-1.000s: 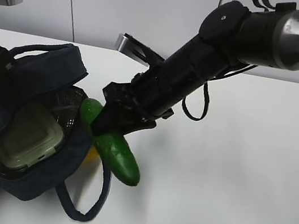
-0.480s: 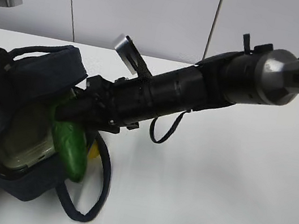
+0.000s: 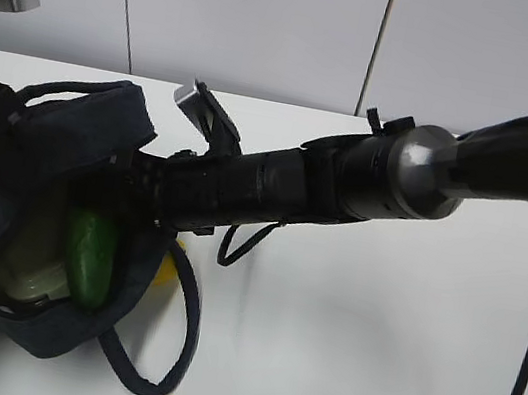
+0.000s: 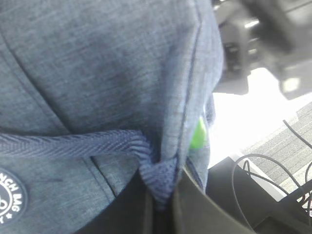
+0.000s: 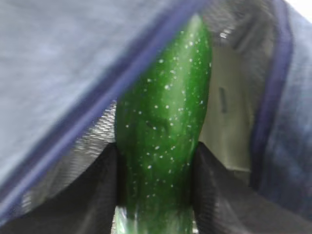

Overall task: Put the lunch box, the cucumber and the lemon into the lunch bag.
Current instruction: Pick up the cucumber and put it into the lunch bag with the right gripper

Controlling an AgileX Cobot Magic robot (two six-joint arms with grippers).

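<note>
Two dark fingers (image 5: 97, 190) of the right gripper (image 5: 155, 195) clamp the one cucumber (image 5: 163, 126) on either side, its tip pushed through the open mouth of the single lunch bag (image 3: 71, 140) and lying over the pale green lid of the one lunch box (image 3: 30, 265) inside. The left gripper's (image 4: 161, 214) two fingers (image 4: 195, 214) are pinched closed on a fold of the bag's fabric where a handle strap (image 4: 73, 144) is sewn on. One lemon (image 3: 166, 272) peeks out, just beside the bag's outer wall on the white tabletop (image 3: 369, 357), behind one of the two loop handles (image 3: 175, 335).
</note>
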